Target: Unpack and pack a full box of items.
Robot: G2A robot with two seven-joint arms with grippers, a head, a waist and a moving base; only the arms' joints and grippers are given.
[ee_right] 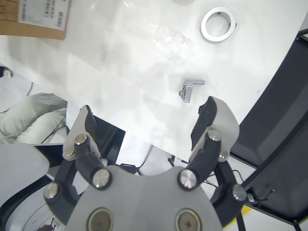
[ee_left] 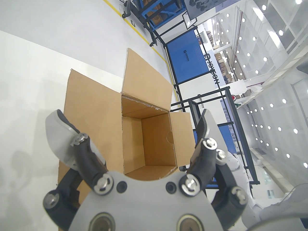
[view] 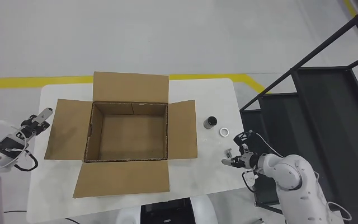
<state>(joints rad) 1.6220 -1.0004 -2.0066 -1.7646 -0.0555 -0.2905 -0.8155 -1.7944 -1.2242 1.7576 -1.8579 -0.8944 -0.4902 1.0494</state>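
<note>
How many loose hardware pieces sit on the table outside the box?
3. A grey cylinder stands nearest the box, a metal ring lies just beside it, and a small bracket lies in front of the right gripper. Nothing shows inside the box.

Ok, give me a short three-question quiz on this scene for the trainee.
1. True or false: the cardboard box holds items.
2. How many metal parts lie on the table outside the box? A one, B three, C five.
3. Fill in: the left gripper and right gripper are both ___.
Key: 1 false, it is empty. 2 B: grey cylinder, metal ring, small metal bracket. 3 open.
</note>
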